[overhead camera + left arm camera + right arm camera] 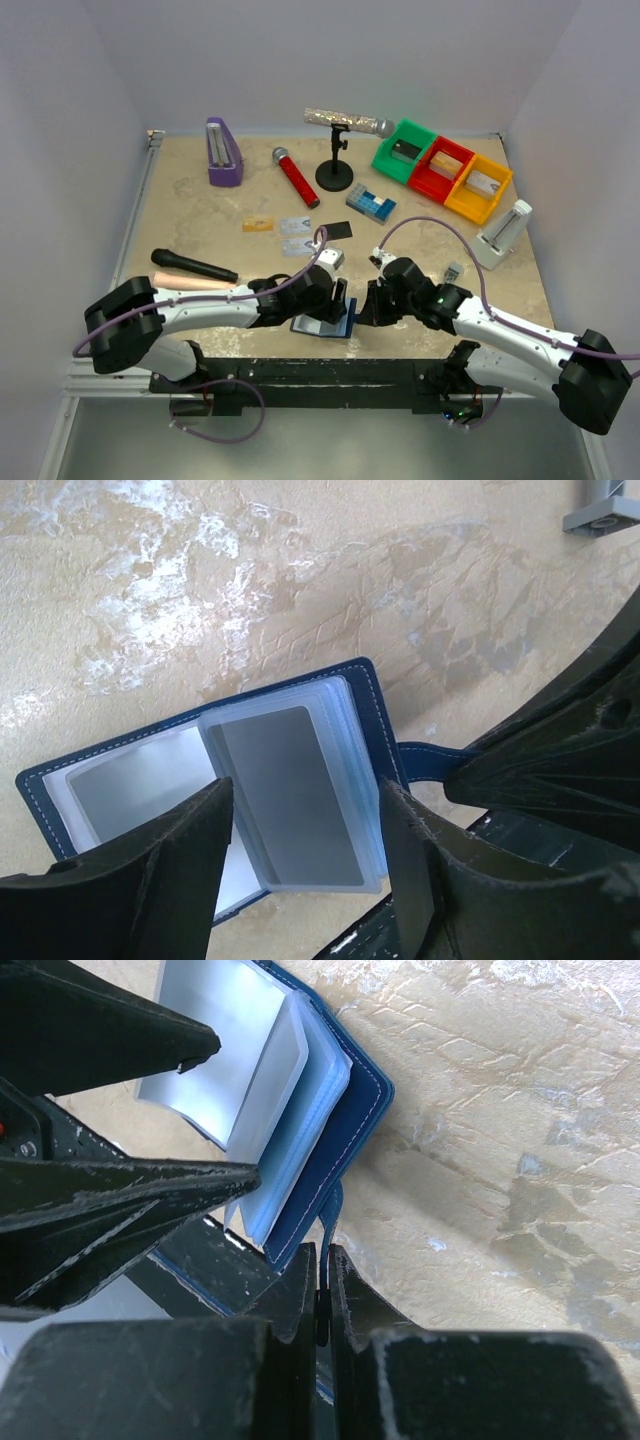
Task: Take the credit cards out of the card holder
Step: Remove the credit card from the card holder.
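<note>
Card holder (320, 327) is held by its tab (330, 1220), clamped tight in the right fingers (295, 1295). Left fingers (190, 870) are apart, 1 on each side of a grey credit card (285, 795) in its clear pocket. It hangs open above the near edge of the worktop (200, 215). If the tab slips, it may fall or flop shut. Its long side runs left to right, tab pointing at the right arm.

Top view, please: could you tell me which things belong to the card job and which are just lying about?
Job: card holder, right gripper pinching its tab, left gripper open over it, loose cards.
Lying about: red microphone, black microphone, purple object, brick block, coloured bins.
</note>
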Controlling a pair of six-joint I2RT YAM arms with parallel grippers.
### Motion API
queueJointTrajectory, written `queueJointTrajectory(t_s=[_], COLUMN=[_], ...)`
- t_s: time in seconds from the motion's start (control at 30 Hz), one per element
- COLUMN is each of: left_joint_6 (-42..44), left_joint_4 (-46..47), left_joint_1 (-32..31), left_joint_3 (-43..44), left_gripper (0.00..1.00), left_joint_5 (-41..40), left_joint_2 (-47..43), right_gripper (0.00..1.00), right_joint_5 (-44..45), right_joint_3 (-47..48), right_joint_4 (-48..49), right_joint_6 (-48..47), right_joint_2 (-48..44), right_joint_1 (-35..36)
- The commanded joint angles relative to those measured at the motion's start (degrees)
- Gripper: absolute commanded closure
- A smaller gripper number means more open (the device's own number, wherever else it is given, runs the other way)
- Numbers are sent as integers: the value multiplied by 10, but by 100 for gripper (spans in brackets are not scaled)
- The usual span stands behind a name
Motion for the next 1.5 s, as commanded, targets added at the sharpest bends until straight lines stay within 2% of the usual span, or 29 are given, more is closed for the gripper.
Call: queueJointTrajectory(t_s=[0.0,0.6,1.47], left_joint_6=[10,10,-10], left_joint_4=[-18,-57,-95], left_joint_1=[-6,-11,9], left_joint_3=[24,19,-65], left_gripper=[37,43,45], left_joint_5=[-25,-83,-148], left_joint_2=[13,6,-94], right_gripper=[100,100,100], right_joint_5=[-13,-10,10], right_joint_3=[19,16,11], right_joint_4=[10,6,-14], right_joint_6=[-12,-10,-13], right_joint_2=[0,-9,-27], right_joint_1=[0,0,0])
